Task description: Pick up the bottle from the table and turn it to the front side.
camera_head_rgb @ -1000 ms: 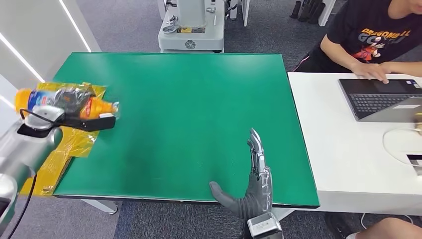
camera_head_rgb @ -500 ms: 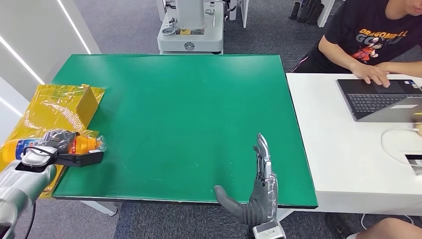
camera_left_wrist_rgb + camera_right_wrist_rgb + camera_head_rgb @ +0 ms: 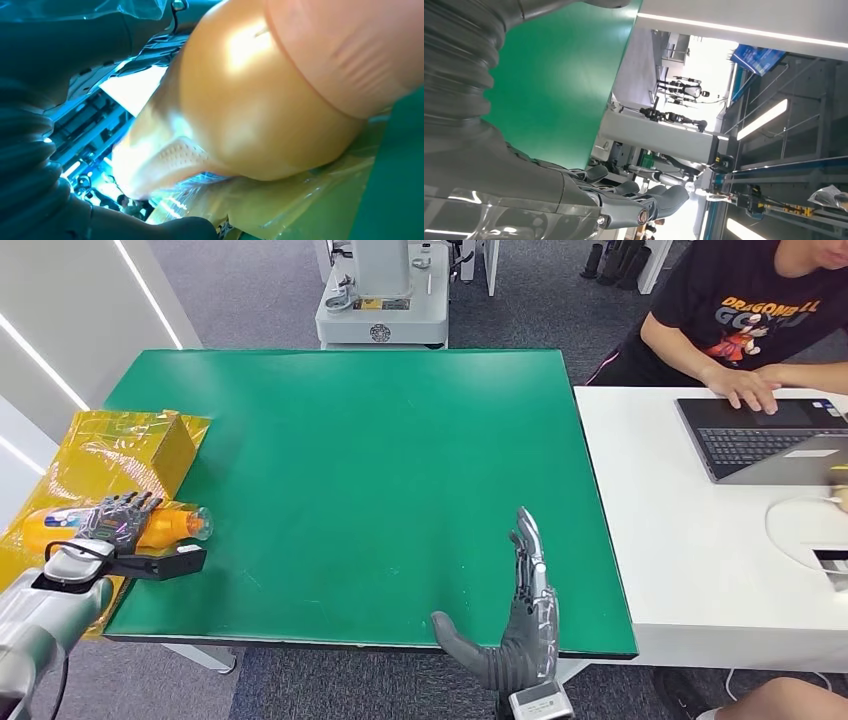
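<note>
- While the orange bottle (image 3: 120, 525) is lying on its side over the yellow bag (image 3: 120, 455) at the green desk (image 3: 380, 460) edge, our left robot hand (image 3: 112, 522) is open around it.
- We are keeping our right robot hand (image 3: 515, 615) released, fingers straight, at the desk's near edge.

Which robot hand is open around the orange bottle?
The left hand, over the yellow plastic at the table's left edge, is open around the orange bottle lying sideways. The right hand near the front edge holds nothing, fingers straight.
</note>
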Controlling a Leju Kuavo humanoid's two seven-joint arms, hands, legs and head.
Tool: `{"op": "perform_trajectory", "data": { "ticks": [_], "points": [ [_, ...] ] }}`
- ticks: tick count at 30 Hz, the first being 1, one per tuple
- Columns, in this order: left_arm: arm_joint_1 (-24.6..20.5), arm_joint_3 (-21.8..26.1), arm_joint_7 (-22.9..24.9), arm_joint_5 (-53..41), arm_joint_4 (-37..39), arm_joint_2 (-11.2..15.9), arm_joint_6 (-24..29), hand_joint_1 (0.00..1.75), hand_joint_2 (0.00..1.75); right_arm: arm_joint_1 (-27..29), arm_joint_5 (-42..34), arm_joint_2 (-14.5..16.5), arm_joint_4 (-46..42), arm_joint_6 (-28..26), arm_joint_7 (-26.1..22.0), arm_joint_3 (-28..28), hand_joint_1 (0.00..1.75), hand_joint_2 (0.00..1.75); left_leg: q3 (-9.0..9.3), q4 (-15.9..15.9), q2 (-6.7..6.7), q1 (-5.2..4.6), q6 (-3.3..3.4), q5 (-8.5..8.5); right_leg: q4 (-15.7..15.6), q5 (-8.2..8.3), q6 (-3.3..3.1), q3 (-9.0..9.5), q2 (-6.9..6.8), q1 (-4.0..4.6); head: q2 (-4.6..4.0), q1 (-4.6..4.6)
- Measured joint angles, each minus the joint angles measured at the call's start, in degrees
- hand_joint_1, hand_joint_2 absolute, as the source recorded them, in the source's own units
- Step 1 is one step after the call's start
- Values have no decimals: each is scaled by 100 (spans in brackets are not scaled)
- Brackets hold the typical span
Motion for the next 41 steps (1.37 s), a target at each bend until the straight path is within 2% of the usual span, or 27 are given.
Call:
{"op": "perform_trajectory", "data": {
  "ticks": [9,12,14,16,19,21,23,26,29,34,37,41],
  "points": [
    [12,215,-1,-117,0,-50,219,0,175,-9,-5,-2,-7,4,20,1,0,175,0,-3,-1,0,-1,1,0,-1,-1,-2,0,0,0,-1],
    [23,371,-160,-45,0,-85,381,0,175,-12,4,-1,-29,24,60,1,0,175,-1,-3,-2,0,-1,1,0,-1,-1,-3,-2,0,0,-1],
    [75,547,-396,135,-2,-131,726,0,175,-12,30,0,-60,46,91,0,0,175,-3,-3,-2,0,-1,1,-1,-1,-1,-7,-3,0,0,-1],
    [174,827,-800,470,-30,-221,1294,0,175,-9,72,0,-101,77,125,-1,0,175,-7,-2,-3,-1,-1,1,-2,-1,-1,-12,-4,0,0,-1],
    [338,1350,-1583,1074,-208,-414,2153,0,175,-7,116,0,-146,107,166,-2,0,175,-13,0,-5,-2,0,1,-5,-1,-1,-13,-6,0,0,0],
    [452,1729,-2160,1477,-437,-569,2546,0,175,-7,135,0,-156,119,172,-2,0,175,-14,0,-3,-3,0,0,-7,0,0,-13,-5,-1,0,1],
    [597,2104,-2784,1987,-763,-728,2795,0,175,-8,140,0,-160,127,172,-1,0,175,-15,0,-2,-4,1,-1,-9,0,1,-14,-4,-1,0,0],
    [863,2603,-3601,2935,-1379,-985,2868,0,175,-12,92,0,-152,140,160,1,0,175,-17,0,-2,-4,3,-2,-12,0,1,-14,-5,-2,0,0],
    [1218,2953,-4072,3933,-2132,-1234,2854,0,175,-28,2,0,-122,163,108,8,0,175,-18,0,-2,-4,3,-6,-12,-1,2,-15,-4,-2,0,0],
    [2000,2958,-4195,5441,-3664,-1541,3123,0,175,-99,-125,0,-39,184,17,46,0,175,-19,0,-2,-3,1,-8,-13,-3,4,-18,-4,-2,0,-2],
    [2445,2756,-4198,6260,-4722,-1763,3203,0,175,-132,-155,0,17,180,-5,65,0,175,-24,1,-8,-3,3,-10,-15,-6,6,-18,-11,-2,0,0],
    [2901,2393,-4199,6899,-6026,-2194,3172,0,175,-152,-166,-7,91,180,-15,97,0,175,-28,3,-11,-5,8,-13,-18,-6,7,-16,-14,-2,0,0]
  ]
}}
